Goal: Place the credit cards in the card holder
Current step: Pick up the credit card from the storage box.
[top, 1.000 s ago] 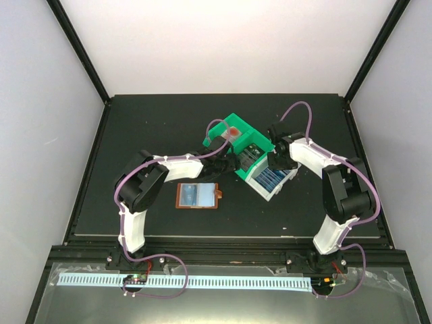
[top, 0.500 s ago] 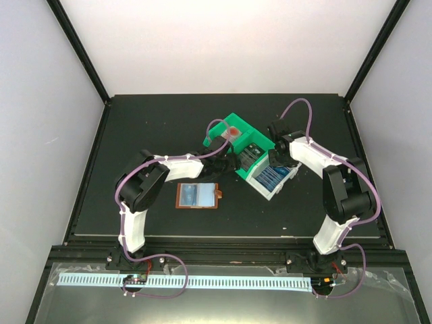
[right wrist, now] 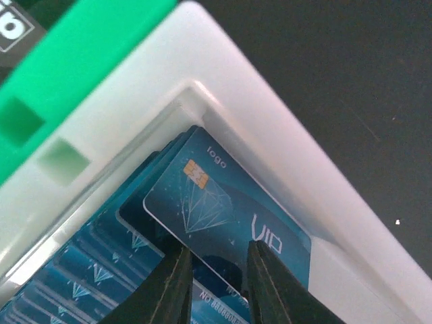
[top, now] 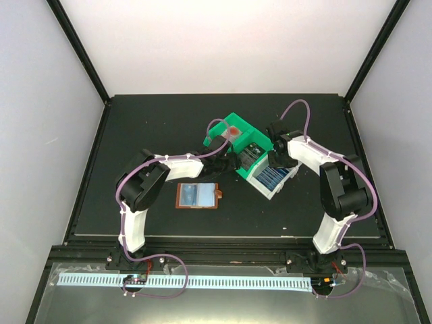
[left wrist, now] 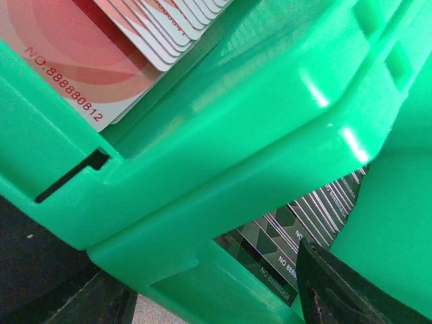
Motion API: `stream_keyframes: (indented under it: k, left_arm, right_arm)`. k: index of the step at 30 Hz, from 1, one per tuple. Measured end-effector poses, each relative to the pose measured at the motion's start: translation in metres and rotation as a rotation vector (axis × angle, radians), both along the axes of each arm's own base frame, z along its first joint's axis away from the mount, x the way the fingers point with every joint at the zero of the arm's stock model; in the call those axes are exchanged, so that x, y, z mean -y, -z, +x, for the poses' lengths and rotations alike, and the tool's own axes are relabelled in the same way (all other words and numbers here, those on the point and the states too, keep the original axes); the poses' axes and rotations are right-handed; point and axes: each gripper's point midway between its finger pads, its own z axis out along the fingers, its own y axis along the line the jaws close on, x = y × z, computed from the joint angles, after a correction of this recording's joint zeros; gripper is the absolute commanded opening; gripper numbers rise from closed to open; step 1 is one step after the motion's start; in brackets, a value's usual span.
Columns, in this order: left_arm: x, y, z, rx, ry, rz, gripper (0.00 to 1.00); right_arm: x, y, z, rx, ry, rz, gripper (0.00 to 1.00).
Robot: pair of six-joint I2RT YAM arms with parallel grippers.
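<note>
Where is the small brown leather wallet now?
In the top view, the brown leather wallet lies on the black table, front-left of the green plastic bin.

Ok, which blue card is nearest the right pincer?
The frontmost card, raised off the stack in the white bin, chip and VIP showing; right pincer at its lower edge.

Two plastic bins touch on the table [top: 135,135]: the rear bin [top: 241,121] lies at ten o'clock of the front bin [top: 266,192]. Credit cards [right wrist: 223,209] stand stacked in both. The card holder [top: 198,196] lies flat at eight o'clock of the bins, apart from them. The right gripper [right wrist: 216,260] sits over the front bin's cards.
</note>
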Motion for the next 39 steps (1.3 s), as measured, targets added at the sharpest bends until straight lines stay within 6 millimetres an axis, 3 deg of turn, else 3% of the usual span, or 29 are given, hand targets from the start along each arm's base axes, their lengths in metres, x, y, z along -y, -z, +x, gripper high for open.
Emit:
stream_keyframes:
  k: [11, 21, 29, 34, 39]
  left_arm:
    - [0.000, 0.000, 0.000, -0.001, 0.000, -0.001, 0.63]
    - [0.001, 0.000, -0.001, -0.002, 0.005, -0.004, 0.65]
    - [0.004, -0.002, -0.001, 0.015, 0.052, -0.005, 0.76]
    - [0.006, -0.006, -0.005, 0.024, 0.094, -0.001, 0.85]
    - [0.002, -0.009, -0.014, 0.009, 0.126, 0.015, 0.96]
  right_arm:
    - [0.014, 0.007, 0.003, -0.004, 0.062, -0.019, 0.28]
    - [0.008, 0.009, 0.009, 0.017, -0.010, -0.012, 0.02]
    - [0.004, 0.005, 0.005, 0.043, -0.077, -0.133, 0.01]
    - [-0.003, -0.025, -0.001, 0.118, -0.115, -0.214, 0.01]
    - [-0.005, -0.085, -0.006, 0.263, -0.104, -0.160, 0.01]
